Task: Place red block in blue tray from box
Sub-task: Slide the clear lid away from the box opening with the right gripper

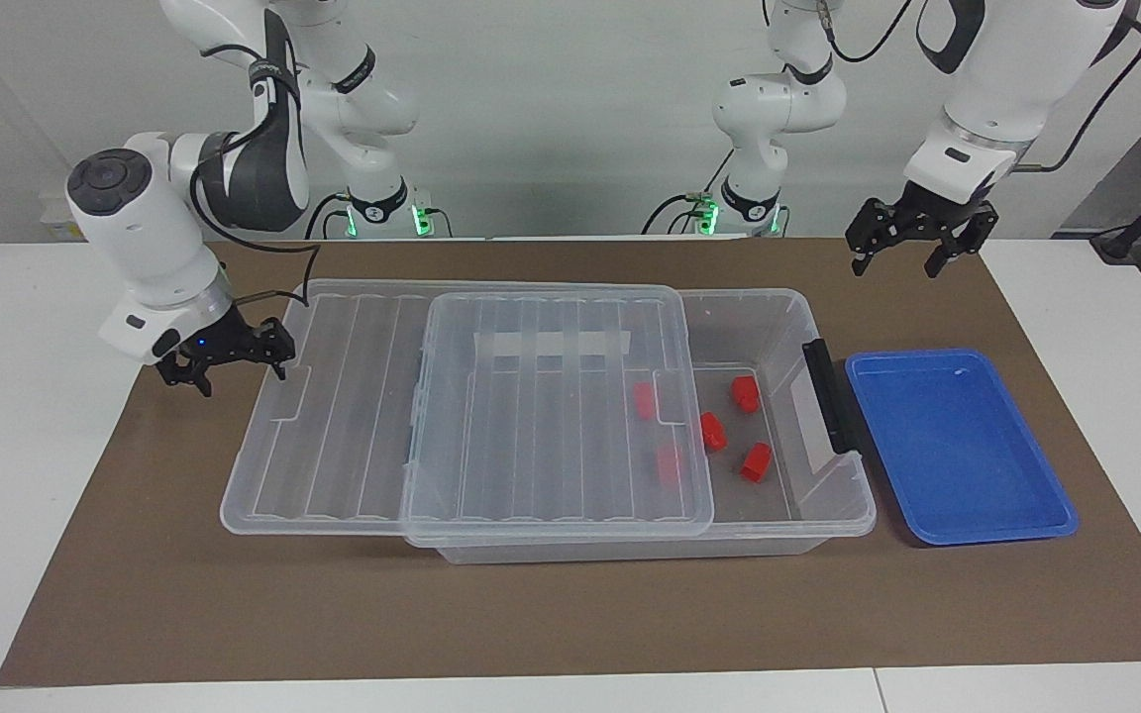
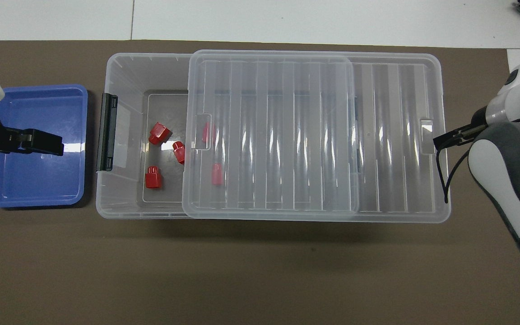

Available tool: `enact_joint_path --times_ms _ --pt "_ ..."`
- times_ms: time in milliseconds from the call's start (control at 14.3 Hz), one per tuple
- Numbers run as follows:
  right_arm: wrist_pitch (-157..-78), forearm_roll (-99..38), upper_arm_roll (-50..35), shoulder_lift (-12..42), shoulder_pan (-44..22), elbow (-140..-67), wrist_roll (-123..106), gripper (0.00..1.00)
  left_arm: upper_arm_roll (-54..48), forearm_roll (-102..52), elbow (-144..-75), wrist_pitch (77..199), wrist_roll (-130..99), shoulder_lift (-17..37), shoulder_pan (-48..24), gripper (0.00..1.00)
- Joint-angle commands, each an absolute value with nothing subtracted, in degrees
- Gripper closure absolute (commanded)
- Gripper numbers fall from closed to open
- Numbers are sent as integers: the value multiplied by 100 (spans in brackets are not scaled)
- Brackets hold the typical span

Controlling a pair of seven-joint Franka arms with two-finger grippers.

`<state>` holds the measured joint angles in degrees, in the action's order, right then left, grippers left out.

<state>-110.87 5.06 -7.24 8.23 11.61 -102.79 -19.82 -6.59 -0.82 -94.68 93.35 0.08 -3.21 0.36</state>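
Observation:
The box [image 1: 833, 495] is a clear bin on the brown mat. Its ribbed lid [image 1: 551, 416] is slid toward the right arm's end and overhangs there. Three red blocks [image 1: 745, 393] lie in the uncovered part; two more [image 1: 644, 400] show through the lid. They also show in the overhead view [image 2: 159, 133]. The blue tray [image 1: 957, 446] lies beside the box's latched end and holds nothing. My left gripper [image 1: 897, 265] is open and empty, raised; from above it lies over the tray [image 2: 39, 142]. My right gripper [image 1: 278, 361] is at the lid's overhanging end [image 2: 438, 142]; contact cannot be told.
A dark latch [image 1: 828, 396] sits on the box's end toward the tray. A white tape strip [image 1: 551, 345] shows under the lid. The brown mat [image 1: 531, 614] covers most of the table; white tabletop borders it.

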Motion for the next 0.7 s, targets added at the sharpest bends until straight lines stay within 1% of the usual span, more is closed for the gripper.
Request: enact_joint_path --times_ms 0,419,629 --pt "-11162 571 -773 694 1423 -10450 -2398 0 -598 -62 -9606 9369 26 -448 -18 0" --pt "-11127 554 -782 721 1477 -10389 -2391 0 -598 -62 -9606 9369 26 -448 -18 0" --pt "-10970 536 -835 511 1363 -10362 -1455 0 -598 -62 -9606 9369 26 -448 -18 0"
